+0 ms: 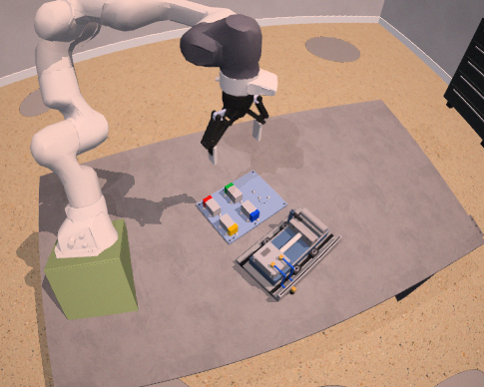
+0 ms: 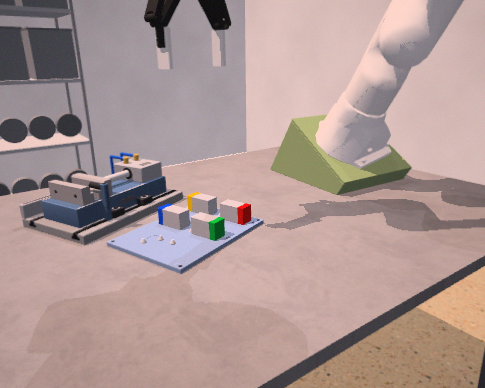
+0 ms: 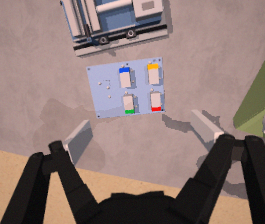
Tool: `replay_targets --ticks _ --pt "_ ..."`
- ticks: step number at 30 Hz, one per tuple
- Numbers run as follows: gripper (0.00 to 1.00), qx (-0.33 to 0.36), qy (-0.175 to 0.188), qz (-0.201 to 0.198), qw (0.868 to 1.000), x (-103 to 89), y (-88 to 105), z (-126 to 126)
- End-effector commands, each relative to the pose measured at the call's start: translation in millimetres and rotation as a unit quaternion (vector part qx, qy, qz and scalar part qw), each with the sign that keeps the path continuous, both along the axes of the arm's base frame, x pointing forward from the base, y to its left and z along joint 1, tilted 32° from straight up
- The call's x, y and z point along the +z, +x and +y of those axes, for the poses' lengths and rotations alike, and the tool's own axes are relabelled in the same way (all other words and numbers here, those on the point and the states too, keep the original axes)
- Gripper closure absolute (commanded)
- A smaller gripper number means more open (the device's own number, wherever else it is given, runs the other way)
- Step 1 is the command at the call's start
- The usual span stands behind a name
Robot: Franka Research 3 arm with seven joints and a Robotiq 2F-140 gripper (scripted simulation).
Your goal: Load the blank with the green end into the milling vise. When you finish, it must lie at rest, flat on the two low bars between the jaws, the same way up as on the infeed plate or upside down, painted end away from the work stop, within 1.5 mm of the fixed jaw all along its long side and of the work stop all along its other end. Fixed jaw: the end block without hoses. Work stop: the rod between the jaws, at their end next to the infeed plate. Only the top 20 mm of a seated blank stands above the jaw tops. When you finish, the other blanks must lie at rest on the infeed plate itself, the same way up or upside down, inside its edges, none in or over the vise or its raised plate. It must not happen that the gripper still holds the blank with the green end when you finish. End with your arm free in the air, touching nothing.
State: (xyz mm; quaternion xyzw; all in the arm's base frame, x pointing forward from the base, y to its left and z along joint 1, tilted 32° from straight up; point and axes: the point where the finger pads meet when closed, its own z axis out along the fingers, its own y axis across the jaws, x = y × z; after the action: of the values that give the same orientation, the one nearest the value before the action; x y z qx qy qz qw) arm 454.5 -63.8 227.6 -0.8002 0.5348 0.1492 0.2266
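Observation:
The blank with the green end point(image 1: 234, 193) point(image 2: 207, 226) point(image 3: 128, 103) lies on the blue infeed plate point(image 1: 274, 201) point(image 2: 149, 256) point(image 3: 97, 103). In the exterior view its green end faces right. The milling vise point(image 1: 289, 249) point(image 2: 79, 215) point(image 3: 114, 15) stands beside the infeed plate. Its fixed jaw point(image 1: 307, 228) point(image 2: 69, 193) is the end block without hoses. The work stop point(image 2: 105, 200) is an upright dark rod at the side near the plate. My gripper point(image 1: 236, 147) point(image 2: 191, 66) point(image 3: 139, 123) is open and empty, high above the table, off to the side of the infeed plate.
Blanks with red point(image 1: 212, 205) point(image 2: 235, 212) point(image 3: 155, 101), yellow point(image 1: 229, 224) point(image 2: 203, 203) point(image 3: 153, 75) and blue point(image 1: 249, 210) point(image 2: 174, 217) point(image 3: 125, 78) ends lie on the same plate. The vise's hosed block point(image 1: 270, 261) point(image 2: 143, 170) carries blue hoses. The green robot base point(image 1: 94, 284) point(image 2: 304, 155) stands beyond the plate.

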Motion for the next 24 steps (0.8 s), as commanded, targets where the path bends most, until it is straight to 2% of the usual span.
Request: replay_targets --ticks 1,24 --pt "0.00 -0.001 0.000 -0.002 1.000 0.3 1.1 1.3" --pt "0.00 -0.001 0.000 -0.001 1.000 -3.0 1.1 7.2"
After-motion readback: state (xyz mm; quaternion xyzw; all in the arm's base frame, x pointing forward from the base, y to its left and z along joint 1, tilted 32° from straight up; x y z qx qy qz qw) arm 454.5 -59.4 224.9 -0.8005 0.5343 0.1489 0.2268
